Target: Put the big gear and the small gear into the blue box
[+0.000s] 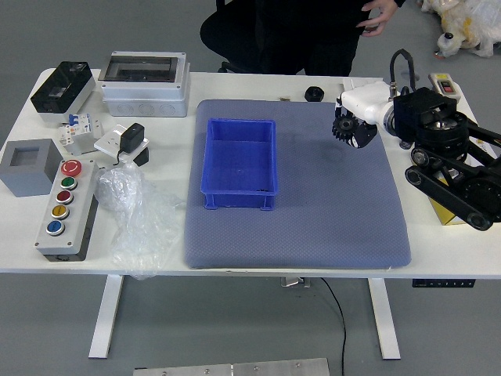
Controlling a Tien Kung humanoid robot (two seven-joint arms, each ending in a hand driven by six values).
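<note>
The dark disc (344, 124) at the right robot hand (351, 128) is a gear; it's gripped — a loose hold could drop it short of the blue box (239, 198).

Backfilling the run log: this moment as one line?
right hand: holding black gear over mat | blue box: empty | left hand: out of view

On the left of the white bench (172, 141), a button panel (76, 227) with coloured buttons lies near a grey block (30, 182). Crumpled clear plastic (141, 223) lies to its right. A black-and-white case (63, 88) and a pale box (145, 98) with a dark window sit farther back. A blue-grey mat (313, 251) covers the middle; a black knob (314, 94) lies just beyond its far edge.
</note>
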